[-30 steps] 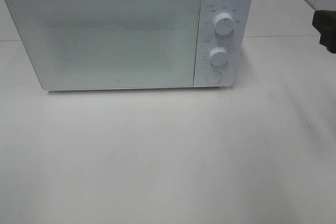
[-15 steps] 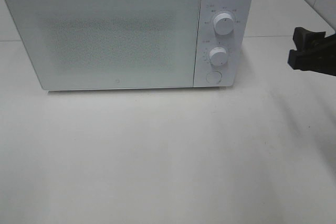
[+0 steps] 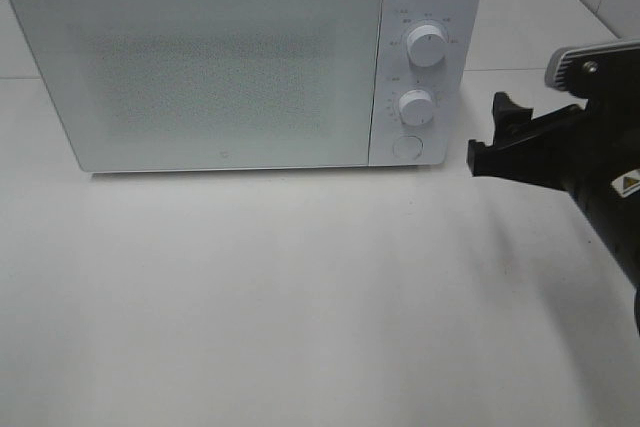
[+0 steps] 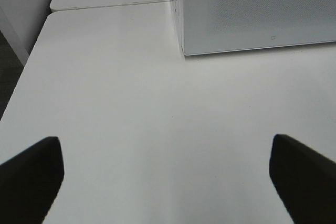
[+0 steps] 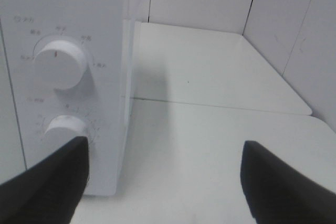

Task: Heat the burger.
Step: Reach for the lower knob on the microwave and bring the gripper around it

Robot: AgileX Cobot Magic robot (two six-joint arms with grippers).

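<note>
- Right gripper (image 3: pixel 488 135): my right arm comes in from the control-panel side of the microwave (image 3: pixel 200 57), its forearm slanting inward toward the panel.
- The fingers point at that end of the microwave and stand close beside it, not touching.
- They are about level with the lower knob (image 3: pixel 415 107) and the round button (image 3: pixel 406 146). The upper knob (image 3: pixel 427 47) sits higher.
- Right jaws: parted, nothing between them. In the right wrist view the panel's outer corner falls in the gap, and one finger overlaps the area below the lower knob.
- Left gripper (image 4: pixel 165 177): it is held low over the bare table (image 3: pixel 300 297), in front of the microwave and off toward the end away from the knobs. It faces the lower front corner there, well apart from it.
- Left jaws: spread wide, empty, only table showing between them.
- Microwave door (image 3: pixel 200 127): shut, its speckled window showing nothing I can make out.
- Burger: I cannot tell where it is.
</note>
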